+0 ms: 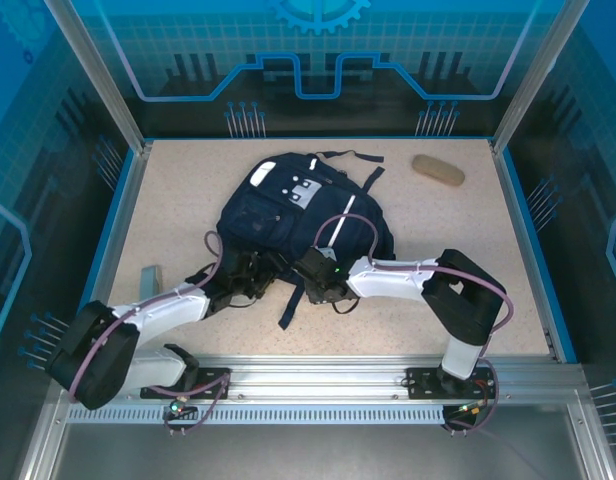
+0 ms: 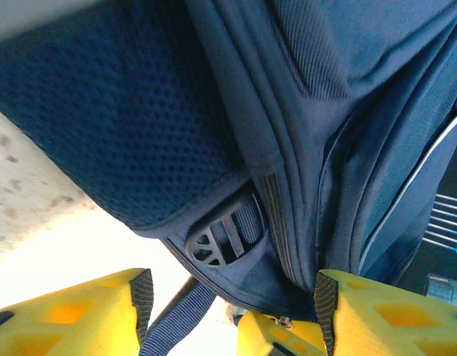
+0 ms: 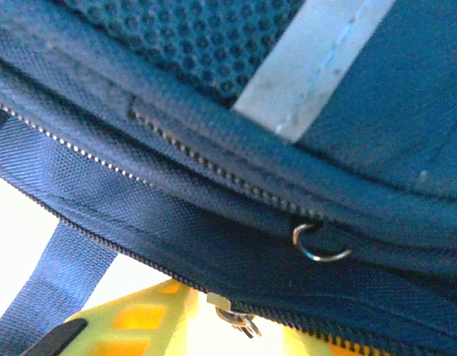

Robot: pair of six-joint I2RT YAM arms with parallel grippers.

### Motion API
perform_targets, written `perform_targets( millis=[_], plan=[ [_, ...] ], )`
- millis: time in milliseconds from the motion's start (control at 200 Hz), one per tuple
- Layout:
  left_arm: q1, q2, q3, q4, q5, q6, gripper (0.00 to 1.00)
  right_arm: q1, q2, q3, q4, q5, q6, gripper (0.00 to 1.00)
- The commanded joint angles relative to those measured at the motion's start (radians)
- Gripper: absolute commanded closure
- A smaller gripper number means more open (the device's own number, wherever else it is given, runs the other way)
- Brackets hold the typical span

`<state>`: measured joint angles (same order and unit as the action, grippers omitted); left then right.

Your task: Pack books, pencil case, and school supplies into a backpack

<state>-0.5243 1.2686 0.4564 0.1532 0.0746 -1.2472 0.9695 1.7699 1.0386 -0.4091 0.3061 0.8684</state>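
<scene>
Backpack [image 1: 288,215]: laid flat at the middle of the counter [image 1: 188,200], with its white patches at the far end and its straps lying on the counter at the near and far ends.
Pencil case [image 1: 437,170]: left on the counter beyond the backpack's far right corner, well apart from it and not yet packed.
Left claw [image 1: 250,278]: set at the backpack's near left edge. Its yellow fingers [image 2: 80,311] are held wide, with the hem, a dark buckle [image 2: 221,241] and a strap between them, and nothing is seen pinched.
Right claw [image 1: 318,275]: pressed to the backpack's near right edge, along the zip lines. A small zipper pull [image 3: 232,315] lies just against one of the two fingers in view, but whether it is gripped cannot be told.
Step judged: the zip is being sought, so that the backpack can be opened.
Risk – wrong catch: a loose metal ring [image 3: 321,248] hangs on the neighbouring zip line, so the wrong compartment could be opened.
Risk – dragging: if the fabric is not pinned by the left claw, the whole backpack could be pulled along instead of the slider.
Risk – snagging: a strap could be trapped between the wide fingers as they close, and the hem could be missed.
</scene>
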Motion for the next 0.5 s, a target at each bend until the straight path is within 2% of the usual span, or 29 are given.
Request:
perform_targets(
  millis=[0, 310, 495],
  plan=[
    [-0.044, 0.057, -0.015, 0.115, -0.025, -0.074, 0.42, -0.007, 0.026, 0.034, 0.033, 0.076, -0.003, 0.72],
    [-0.082, 0.249, 0.0, 0.244, -0.041, -0.135, 0.54, -0.007, -0.003, 0.021, 0.031, 0.082, -0.048, 0.95],
    [-0.082, 0.274, 0.017, 0.21, -0.117, -0.133, 0.65, -0.005, -0.052, 0.01, -0.026, 0.119, -0.05, 1.0]
  ],
)
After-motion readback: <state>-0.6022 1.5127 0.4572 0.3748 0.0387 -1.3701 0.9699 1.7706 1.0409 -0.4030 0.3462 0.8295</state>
